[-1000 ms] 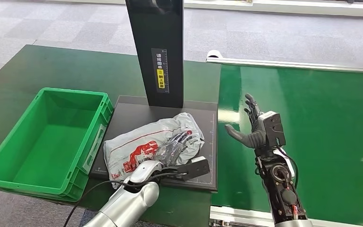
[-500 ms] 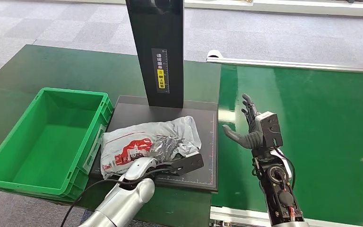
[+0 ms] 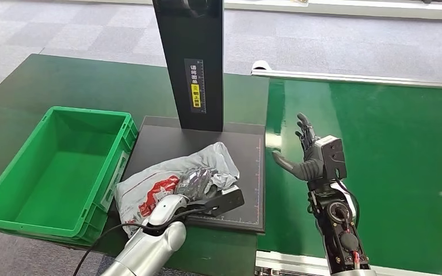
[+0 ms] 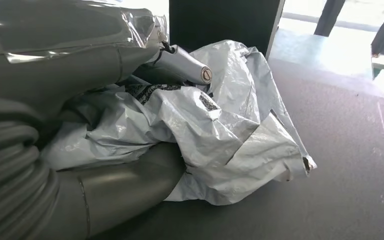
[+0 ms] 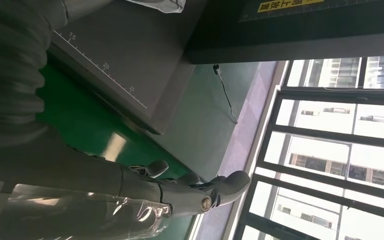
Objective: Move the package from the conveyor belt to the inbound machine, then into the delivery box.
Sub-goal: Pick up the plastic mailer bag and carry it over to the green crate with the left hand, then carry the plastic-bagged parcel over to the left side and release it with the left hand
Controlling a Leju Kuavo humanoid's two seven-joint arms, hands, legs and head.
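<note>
**Stuff we can't really make out here**

The left hand (image 3: pixel 198 183) is half buried in the crumpled package (image 3: pixel 167 183), so we can't see how its fingers sit. The inbound machine (image 3: pixel 191 60) column gets chopped off by the head view's top edge, and its yellow label (image 3: pixel 195 86) is too small for us to read.

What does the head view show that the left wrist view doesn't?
Only the head view has the green delivery box, the green conveyor belt and the open right hand. Only the left wrist view has the close creases and torn corner of the grey package. Both share that package, gripped by the left hand, on the machine's black platform.
</note>
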